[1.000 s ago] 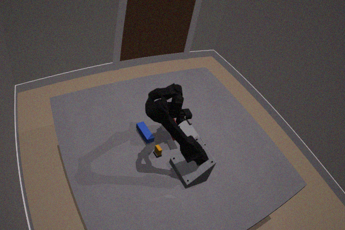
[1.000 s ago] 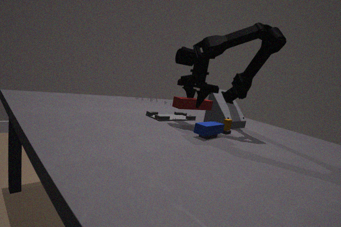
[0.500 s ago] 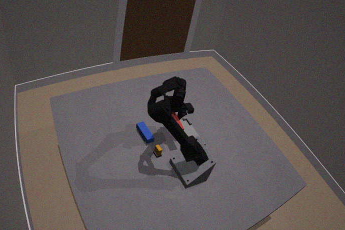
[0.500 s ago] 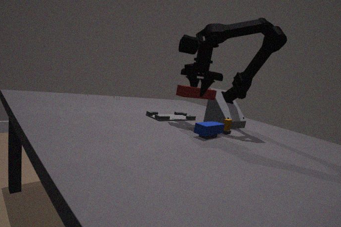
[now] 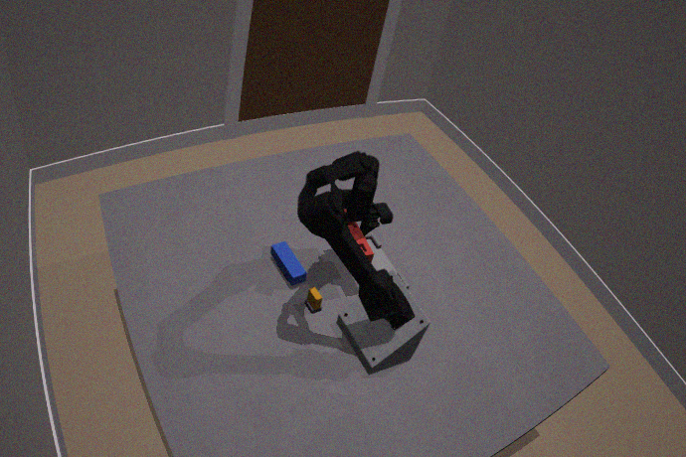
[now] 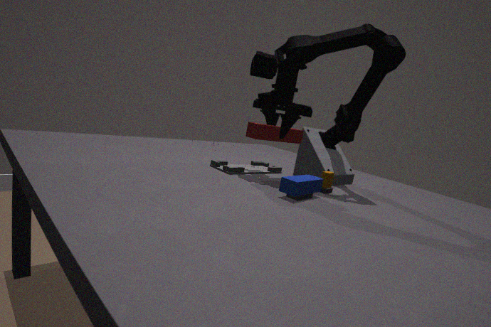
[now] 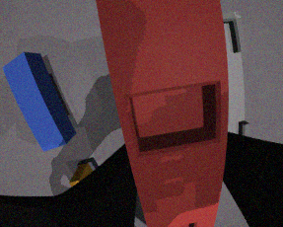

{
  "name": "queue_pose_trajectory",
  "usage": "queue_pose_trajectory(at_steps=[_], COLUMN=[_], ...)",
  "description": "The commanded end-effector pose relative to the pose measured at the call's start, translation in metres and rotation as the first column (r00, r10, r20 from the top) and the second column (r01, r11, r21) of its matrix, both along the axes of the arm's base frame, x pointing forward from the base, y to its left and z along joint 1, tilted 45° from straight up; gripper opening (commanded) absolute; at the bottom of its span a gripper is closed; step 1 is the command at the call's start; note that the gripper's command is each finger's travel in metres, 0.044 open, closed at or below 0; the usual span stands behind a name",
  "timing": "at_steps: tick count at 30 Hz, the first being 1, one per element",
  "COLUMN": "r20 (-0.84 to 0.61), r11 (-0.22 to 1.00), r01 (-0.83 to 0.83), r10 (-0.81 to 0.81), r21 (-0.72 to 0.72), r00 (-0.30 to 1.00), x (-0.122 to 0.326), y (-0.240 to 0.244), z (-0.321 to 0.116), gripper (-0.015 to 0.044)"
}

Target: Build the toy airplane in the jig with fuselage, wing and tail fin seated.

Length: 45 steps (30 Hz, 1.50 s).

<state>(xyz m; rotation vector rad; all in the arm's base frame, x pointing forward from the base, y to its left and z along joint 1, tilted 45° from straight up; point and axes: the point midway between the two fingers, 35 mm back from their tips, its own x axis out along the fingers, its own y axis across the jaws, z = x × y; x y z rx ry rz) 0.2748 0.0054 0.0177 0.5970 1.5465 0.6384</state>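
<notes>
My gripper [image 6: 277, 131] [image 7: 169, 140] is shut on the red fuselage [image 5: 368, 252] [image 6: 261, 131] [image 7: 173, 59], one finger on each side, and holds it roughly level in the air. Its large top socket faces up in the wrist view. The pale jig [image 5: 385, 263] [image 6: 250, 168] [image 7: 236, 94] with dark corner blocks lies on the table, below the height of the fuselage; the arm and fuselage partly hide it. The blue wing [image 5: 288, 262] [image 6: 300, 185] [image 7: 36, 101] rests on the table, its narrower tab underneath. The small orange tail fin [image 5: 315, 297] [image 6: 327, 180] [image 7: 82, 173] stands upright near it on a dark foot.
The grey wedge-shaped arm base [image 5: 365, 345] [image 6: 309, 158] stands near the tail fin and the jig. The arm arches above the fuselage, and its shadow falls across the grey table [image 5: 220, 226] [image 6: 176, 215] around the wing and fin.
</notes>
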Motion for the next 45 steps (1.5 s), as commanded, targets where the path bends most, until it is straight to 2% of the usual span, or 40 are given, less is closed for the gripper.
queue_pose_trajectory(at_steps=[1, 33, 40, 45], r20=[-0.001, 0.010, 0.010, 0.010], r11=[1.000, 1.000, 1.000, 1.000], r01=[0.000, -0.009, -0.009, -0.009], r10=[0.000, 0.009, 0.009, 0.009], r21=[-0.003, -0.003, -0.003, -0.003], r00=[1.000, 1.000, 1.000, 1.000], x=[0.001, -0.008, -0.008, -0.008], y=[-0.006, -0.033, -0.033, -0.033], z=[-0.013, -0.109, -0.109, -0.109], gripper=[0.0000, 0.0000, 0.0184, 0.0195])
